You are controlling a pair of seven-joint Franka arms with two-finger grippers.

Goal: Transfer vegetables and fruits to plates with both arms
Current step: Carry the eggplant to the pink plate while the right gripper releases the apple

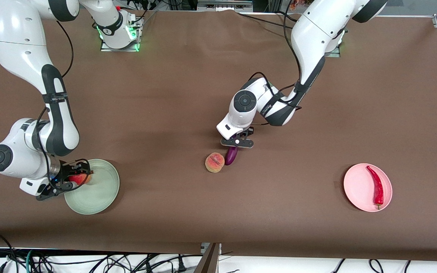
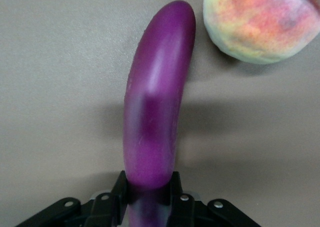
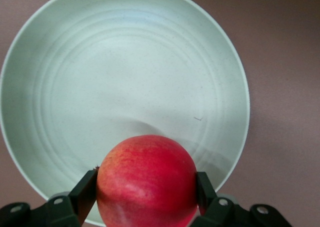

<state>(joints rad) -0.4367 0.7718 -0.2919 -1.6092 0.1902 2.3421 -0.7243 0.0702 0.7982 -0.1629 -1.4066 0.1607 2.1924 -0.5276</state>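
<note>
The eggplant (image 1: 231,155) sits just below the middle of the front view, its long axis running steeply from upper right to lower left there, with the rounded free end lowest and next to the peach (image 1: 214,162). The left gripper (image 1: 237,142) is over its upper end and clamps that end between its two fingers (image 2: 120,189). In the left wrist view the eggplant (image 2: 157,107) runs lengthwise out from between the fingers, curving slightly, its blunt tip close to the peach (image 2: 260,22) but apart from it.

At the lower left of the front view the right gripper (image 1: 75,178) is over the edge of the green plate (image 1: 101,193) and is closed on the pomegranate (image 1: 79,178). In the right wrist view the pomegranate (image 3: 146,182) fills the gap between the fingers (image 3: 85,193), with the green plate (image 3: 125,77) spread below it.

At the lower right of the front view the chili (image 1: 376,186) lies on the pink plate (image 1: 357,187), its long axis close to vertical in the frame, slightly curved, one tip toward the top of the plate and the other at the lower rim.
</note>
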